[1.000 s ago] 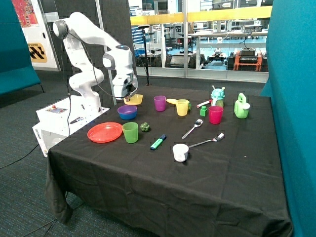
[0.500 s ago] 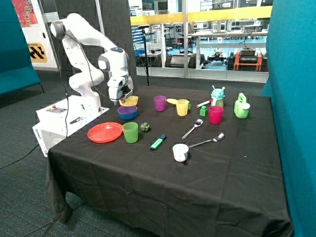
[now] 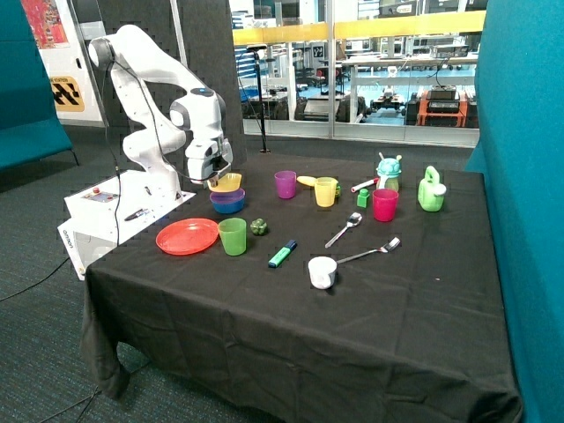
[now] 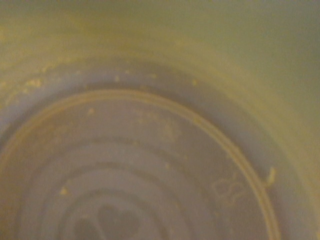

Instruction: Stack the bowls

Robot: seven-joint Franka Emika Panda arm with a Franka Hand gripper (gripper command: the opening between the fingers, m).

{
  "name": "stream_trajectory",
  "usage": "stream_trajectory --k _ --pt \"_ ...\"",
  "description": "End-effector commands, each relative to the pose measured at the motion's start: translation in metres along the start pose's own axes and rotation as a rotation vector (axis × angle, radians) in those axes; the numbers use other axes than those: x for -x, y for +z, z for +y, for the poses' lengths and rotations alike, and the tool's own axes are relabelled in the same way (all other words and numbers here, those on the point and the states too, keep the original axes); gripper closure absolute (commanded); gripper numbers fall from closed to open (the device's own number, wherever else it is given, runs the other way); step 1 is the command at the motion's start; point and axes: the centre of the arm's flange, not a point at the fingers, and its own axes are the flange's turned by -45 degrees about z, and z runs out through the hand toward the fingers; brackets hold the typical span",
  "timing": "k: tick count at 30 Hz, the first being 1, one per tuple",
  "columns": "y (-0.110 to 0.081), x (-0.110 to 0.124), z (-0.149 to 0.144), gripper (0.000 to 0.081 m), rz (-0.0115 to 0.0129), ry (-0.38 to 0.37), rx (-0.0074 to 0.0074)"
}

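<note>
Since the earlier frames we see the arm swing toward the red-orange plate's side of the surface and come lower, carrying the yellow bowl [image 3: 227,181] from beside the purple cup to a spot right over the stacked pair of bowls. The end effector [image 3: 214,176] now sits at the yellow bowl's rim on the side toward the robot base, and the bowl hangs from it, so we take it as clamped on that rim, though the fingertips themselves are hidden behind the wrist body. The yellow bowl rests in, or just above, the purple bowl [image 3: 227,195]; we cannot tell whether they touch. The purple bowl in turn sits nested in the blue bowl [image 3: 228,205], which stands on the black surface [image 3: 370,317].

In the wrist view we see only the yellow bowl's inside [image 4: 165,150], its ringed floor and curved wall filling everything, which puts the bowl right against the end effector.

Near the stack, the red-orange plate [image 3: 187,236] lies toward the front edge, with a green cup [image 3: 233,236] just beside it and a small dark green object [image 3: 258,226] next to that. The purple cup [image 3: 285,184] stands farther along the surface, apart from the stack, then a yellow cup [image 3: 325,191]. A green marker [image 3: 282,254] lies in front, near a white cup [image 3: 322,271].
</note>
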Motion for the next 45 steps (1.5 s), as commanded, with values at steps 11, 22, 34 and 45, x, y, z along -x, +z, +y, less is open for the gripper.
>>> stream_trajectory --k 11,22,34,45 --pt "0.014 0.007 0.006 0.0808 -0.0001 -0.001 -0.0002" --pt "0.021 0.001 0.004 0.0808 -0.0001 -0.006 -0.0002" --pt "0.028 -0.001 0.002 0.0808 -0.0001 -0.004 -0.0002" --pt "0.037 -0.002 -0.002 0.0808 -0.0001 -0.025 -0.0002"
